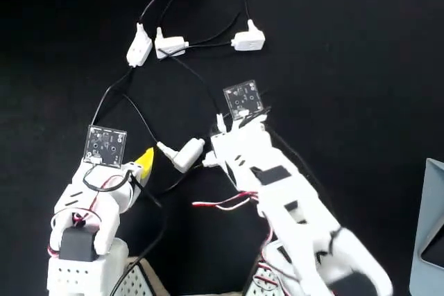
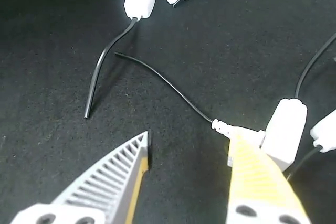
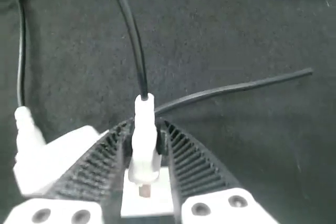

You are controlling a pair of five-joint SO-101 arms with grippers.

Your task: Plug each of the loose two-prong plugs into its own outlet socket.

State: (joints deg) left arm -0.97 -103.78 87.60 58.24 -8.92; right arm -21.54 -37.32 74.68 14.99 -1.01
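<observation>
Snugly pinched plug (image 3: pixel 144 137), between right fingers (image 3: pixel 195 167)

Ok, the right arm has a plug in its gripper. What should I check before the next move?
1. Grip on plug: ok. The right gripper is shut on the white plug.
2. Target nearby: ok. The white socket block lies right beside that gripper.
3. Prongs lined up with slots: cannot tell; the block's slots are hidden.
4. Block braced: not ok. The left gripper is open, its yellow finger beside the block, not clamping it.
5. Cables clear: cannot tell. A loose black cable passes close by the right gripper's fingers.
</observation>
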